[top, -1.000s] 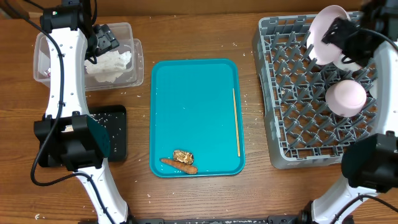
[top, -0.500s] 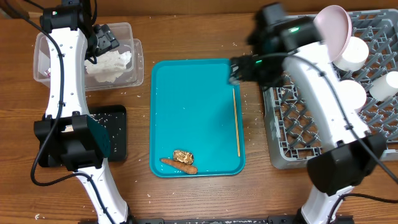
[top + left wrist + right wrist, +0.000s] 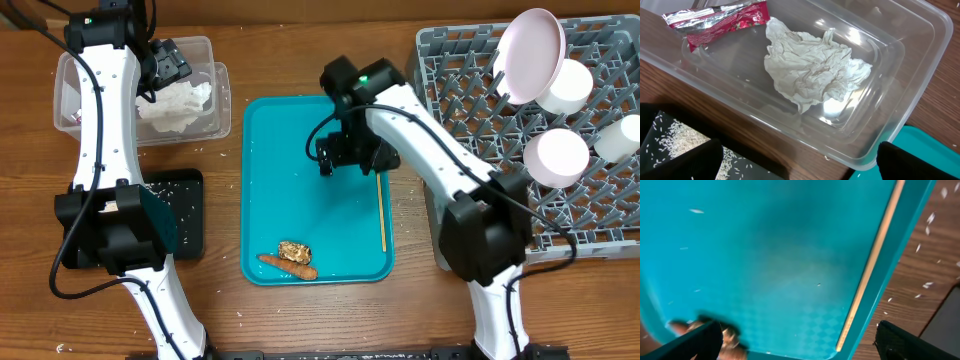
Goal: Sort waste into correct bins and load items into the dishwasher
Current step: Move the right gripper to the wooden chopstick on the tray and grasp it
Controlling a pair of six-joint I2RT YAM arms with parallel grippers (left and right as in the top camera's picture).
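Lengthwise, the stick (image 3: 381,195) lies flat on the teal tray (image 3: 290,130), just inside its right rim and parallel to it, its ends pointing to the tray's far and near edges. The right gripper (image 3: 345,153) hovers over the tray's middle, left of the stick, spread wide and holding nothing. A food scrap (image 3: 293,249) and a carrot (image 3: 287,265) sit at the tray's near edge. The rack (image 3: 455,150) stands to the right on the bench (image 3: 320,40). The left gripper (image 3: 170,62), wide apart and empty, hangs over the clear bin (image 3: 920,75) holding a tissue (image 3: 815,67) and a wrapper (image 3: 715,22).
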